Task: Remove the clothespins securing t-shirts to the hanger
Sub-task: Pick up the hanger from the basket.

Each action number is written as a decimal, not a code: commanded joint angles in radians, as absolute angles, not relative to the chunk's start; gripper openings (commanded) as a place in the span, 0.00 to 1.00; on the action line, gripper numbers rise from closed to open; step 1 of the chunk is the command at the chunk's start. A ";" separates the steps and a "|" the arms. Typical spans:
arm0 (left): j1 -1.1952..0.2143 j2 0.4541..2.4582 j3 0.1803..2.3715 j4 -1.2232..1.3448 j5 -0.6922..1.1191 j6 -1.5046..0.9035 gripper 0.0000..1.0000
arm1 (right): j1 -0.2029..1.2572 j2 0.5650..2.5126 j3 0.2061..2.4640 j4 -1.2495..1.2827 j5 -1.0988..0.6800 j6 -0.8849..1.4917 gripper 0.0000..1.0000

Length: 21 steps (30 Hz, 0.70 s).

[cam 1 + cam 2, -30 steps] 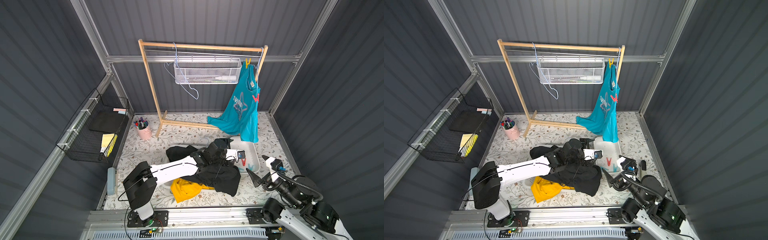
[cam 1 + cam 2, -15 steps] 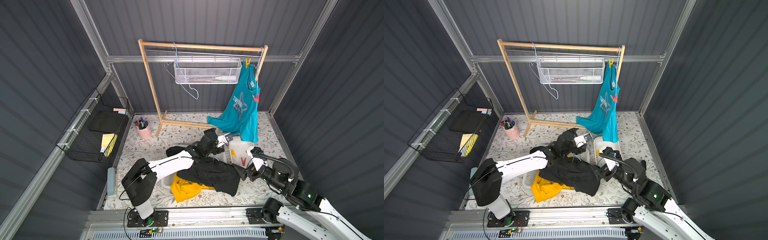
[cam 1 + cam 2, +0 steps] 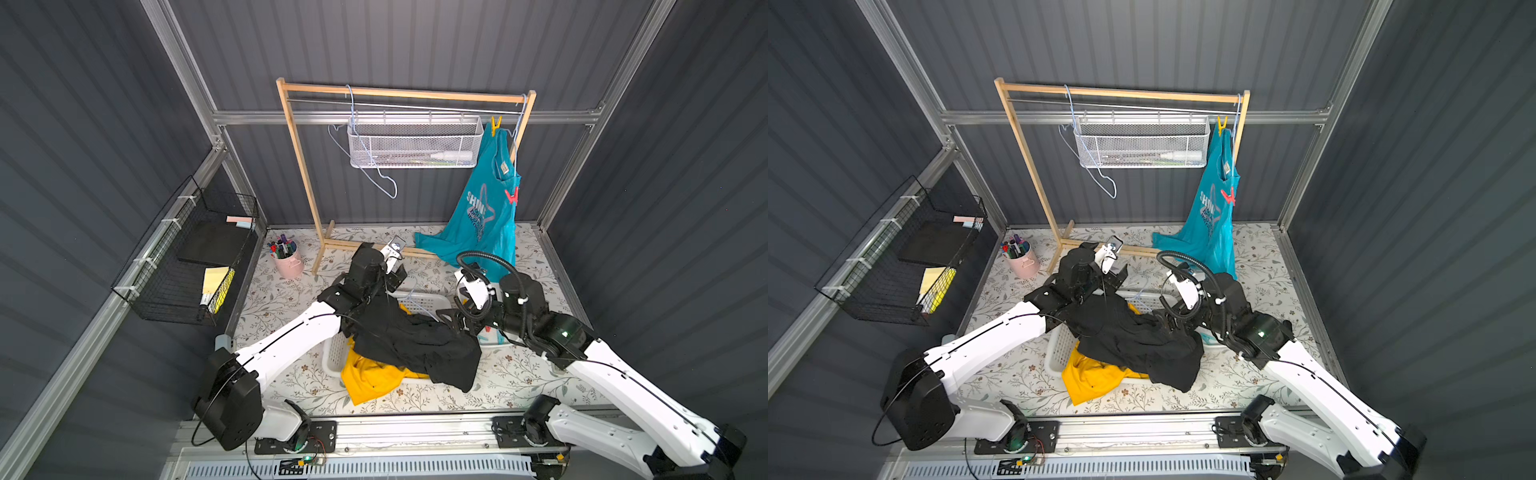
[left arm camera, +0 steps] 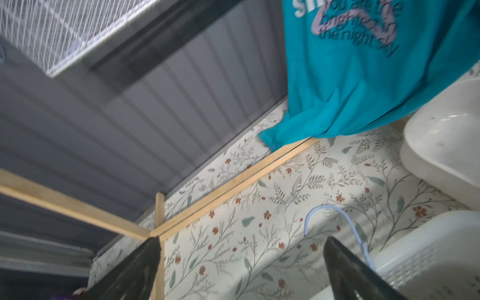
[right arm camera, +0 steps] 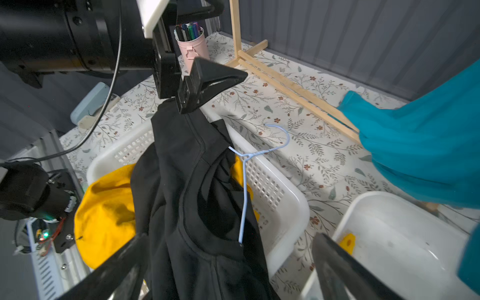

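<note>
Basket [image 3: 333, 353] under black t-shirt [image 3: 415, 345], teal t-shirt [image 3: 486, 224] seemingly pegged, right tool [image 5: 230, 236] spread

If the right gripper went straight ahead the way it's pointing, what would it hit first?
Probably the black cloth t-shirt draped over the white slotted plastic basket: it lies right ahead of the open right gripper, though depth is unclear.

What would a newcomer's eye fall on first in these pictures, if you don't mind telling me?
The teal t-shirt hangs at the right end of the wooden rack in both top views, with a yellow clothespin at its top and a red clothespin lower down. In front, a black t-shirt sprawls over a white basket, with a mustard t-shirt under it.
</note>
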State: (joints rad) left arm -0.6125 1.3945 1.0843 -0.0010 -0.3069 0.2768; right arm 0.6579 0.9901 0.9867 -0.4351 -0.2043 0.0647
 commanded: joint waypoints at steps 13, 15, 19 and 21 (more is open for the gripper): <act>-0.339 1.376 1.147 -0.415 0.047 -0.197 1.00 | 0.586 1.357 1.151 -0.511 -0.503 0.166 0.81; -0.336 1.371 1.133 -0.404 0.081 -0.194 1.00 | 0.581 1.386 1.161 -0.515 -0.505 0.155 0.78; -0.335 1.382 1.152 -0.430 0.127 -0.196 1.00 | 0.575 1.462 1.202 -0.557 -0.473 0.105 0.70; -0.336 1.384 1.176 -0.466 0.158 -0.205 1.00 | 0.570 1.496 1.220 -0.571 -0.463 0.080 0.66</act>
State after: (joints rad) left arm -0.3386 1.3705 1.1297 -0.4030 0.0830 -0.1776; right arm 0.5789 1.4693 1.1820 -0.5301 -0.4671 0.1204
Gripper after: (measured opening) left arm 0.996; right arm 0.666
